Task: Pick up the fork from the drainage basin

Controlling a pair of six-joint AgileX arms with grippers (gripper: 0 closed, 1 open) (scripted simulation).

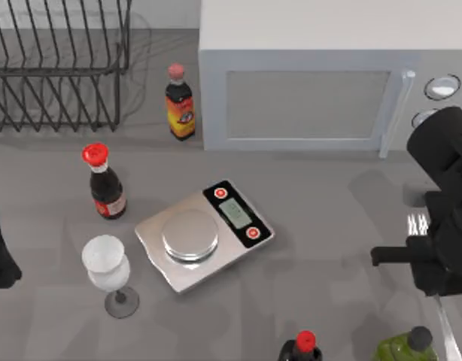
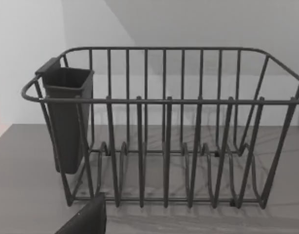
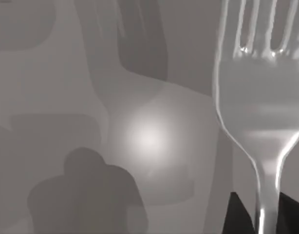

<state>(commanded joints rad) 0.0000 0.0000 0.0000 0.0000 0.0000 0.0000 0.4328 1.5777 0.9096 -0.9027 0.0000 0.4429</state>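
The fork (image 1: 419, 223) is in the air above the table's right edge, its long axis running front to back, tines toward the microwave (image 1: 314, 83). The right gripper (image 1: 434, 263) holds it by its handle. No labels are readable.

A grey surface (image 1: 329, 226) carries a wire rack (image 1: 58, 68) in the upper left of the frame, a microwave (image 1: 314, 83) upper right, three sauce bottles (image 1: 180, 101) (image 1: 105, 183), a wine glass (image 1: 109, 272) and a kitchen scale (image 1: 203, 233) at centre.
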